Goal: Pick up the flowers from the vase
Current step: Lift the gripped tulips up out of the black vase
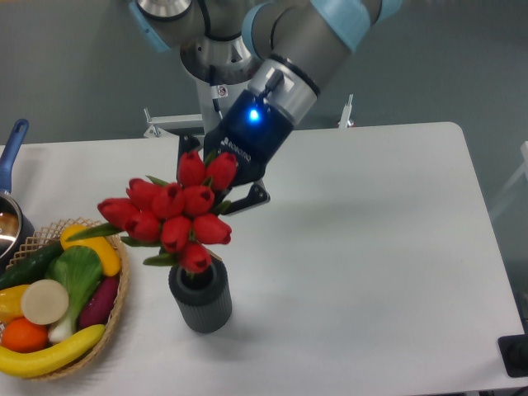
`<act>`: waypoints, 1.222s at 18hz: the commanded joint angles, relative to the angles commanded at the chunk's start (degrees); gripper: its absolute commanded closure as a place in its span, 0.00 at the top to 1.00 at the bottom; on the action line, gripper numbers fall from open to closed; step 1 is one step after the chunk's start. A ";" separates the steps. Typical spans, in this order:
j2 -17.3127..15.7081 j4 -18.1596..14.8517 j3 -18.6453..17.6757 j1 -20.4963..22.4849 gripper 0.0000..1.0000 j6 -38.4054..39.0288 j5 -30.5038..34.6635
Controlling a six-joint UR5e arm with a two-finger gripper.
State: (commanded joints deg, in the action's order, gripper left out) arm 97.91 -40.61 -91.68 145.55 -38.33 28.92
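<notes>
A bunch of glossy red tulip buds, the flowers, with green leaves hangs clamped in the gripper, its lowest bud just above the round mouth of the vase, a ribbed dark grey cylinder on the white table. To the left, a woven wicker basket holds smooth toy produce; a blue-handled pot sits at the table's edge.

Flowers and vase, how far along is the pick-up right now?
Done: the end effector has closed on the flowers behind the blooms. In hand: the bunch is raised above the vase, whose mouth now shows, though the lowest bud hangs just over the rim and the stems are hidden, so full clearance is uncertain. Left: lift the bunch well clear of the vase.
</notes>
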 joint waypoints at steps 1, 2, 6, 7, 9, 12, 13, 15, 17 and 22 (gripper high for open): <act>0.09 0.00 0.79 0.09 0.22 0.79 -0.17; 0.09 -0.09 1.58 0.17 0.22 1.24 -0.35; 0.09 -0.09 3.08 2.19 0.22 1.68 -0.53; 0.09 -0.09 3.08 3.59 0.22 1.59 -0.44; 0.26 -0.09 2.82 6.23 0.22 1.07 -0.44; 1.05 -0.09 2.38 9.83 0.22 -0.68 -0.44; 1.14 -0.09 1.95 11.06 0.22 -1.74 -0.44; 2.54 -0.09 1.77 12.65 0.22 -4.03 -0.70; 2.55 0.00 0.72 14.32 0.22 -5.70 -1.67; 2.46 0.00 -0.78 15.03 0.22 -7.54 -1.76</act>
State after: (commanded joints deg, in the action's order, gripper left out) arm 100.37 -40.61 -92.46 160.58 -45.87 27.16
